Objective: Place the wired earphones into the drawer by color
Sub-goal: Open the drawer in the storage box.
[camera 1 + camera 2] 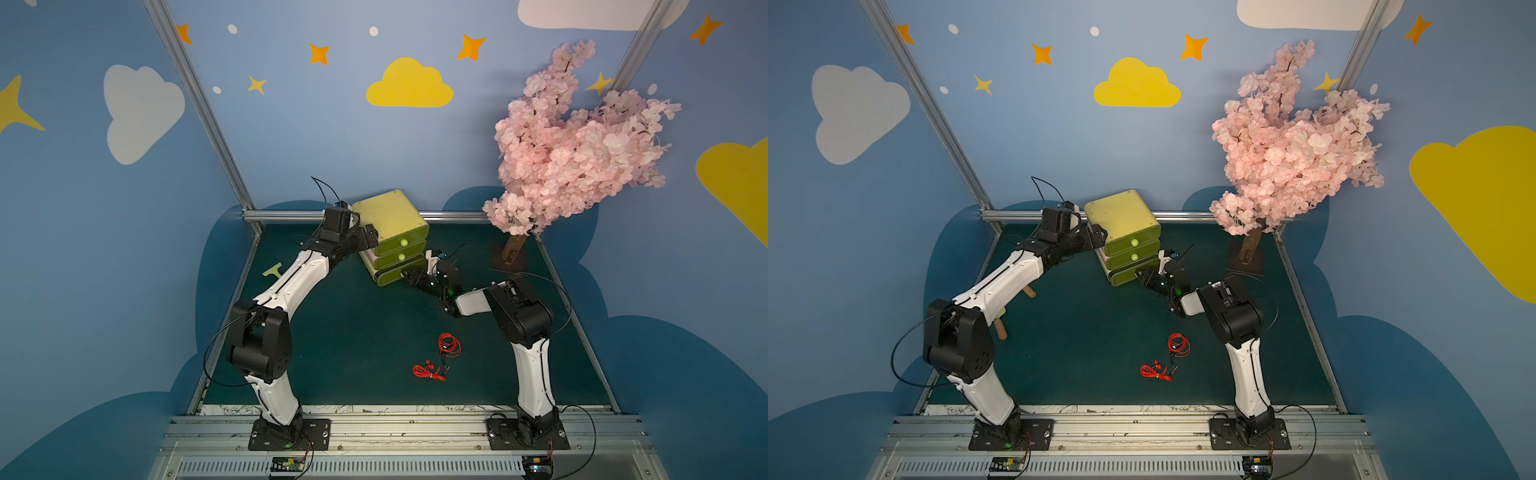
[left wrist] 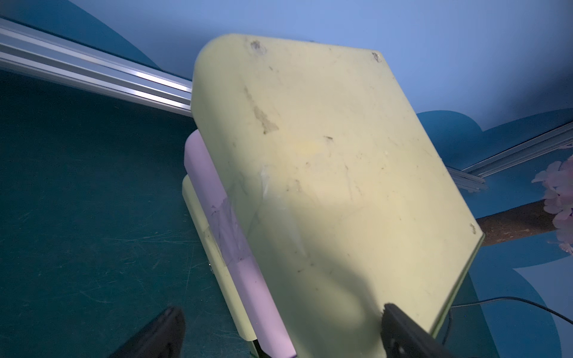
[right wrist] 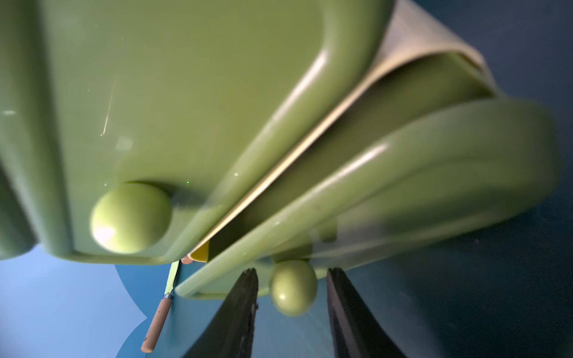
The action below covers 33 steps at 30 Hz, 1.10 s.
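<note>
Two red coiled wired earphones [image 1: 449, 345] [image 1: 428, 371] lie unsorted on the desk [image 1: 353, 332]; right fingers [image 3: 245, 303], released, flank the bottom knob [image 3: 293, 286] of the green plastic drawer cabinet [image 1: 395, 232]; left fingers [image 2: 400, 328] gape.

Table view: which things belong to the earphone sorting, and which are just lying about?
Job in hand: looped red earphones; bunched red earphones; green drawer unit; right gripper, straddling the bottom knob.
Lying about: pink blossom tree; wooden-handled tool.

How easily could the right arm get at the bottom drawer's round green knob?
Probably yes: the bottom drawer's round green knob sits between the right gripper's open jaws, with nothing blocking it.
</note>
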Each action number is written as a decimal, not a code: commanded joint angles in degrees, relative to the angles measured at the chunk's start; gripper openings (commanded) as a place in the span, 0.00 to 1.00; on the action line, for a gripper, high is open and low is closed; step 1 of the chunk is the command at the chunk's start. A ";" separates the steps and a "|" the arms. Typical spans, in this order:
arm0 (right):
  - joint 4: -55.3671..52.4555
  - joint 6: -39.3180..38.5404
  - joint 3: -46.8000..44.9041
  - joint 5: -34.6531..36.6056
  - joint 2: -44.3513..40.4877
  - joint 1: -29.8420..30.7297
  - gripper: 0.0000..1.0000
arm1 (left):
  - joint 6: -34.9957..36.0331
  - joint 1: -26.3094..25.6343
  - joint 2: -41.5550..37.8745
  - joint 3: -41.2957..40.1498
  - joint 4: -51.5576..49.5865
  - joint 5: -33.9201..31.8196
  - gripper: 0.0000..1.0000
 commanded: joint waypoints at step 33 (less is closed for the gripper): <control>1.65 -0.21 -5.74 -1.44 -5.30 -0.44 0.26 | 0.18 0.45 -0.65 -1.31 -3.00 -0.68 1.00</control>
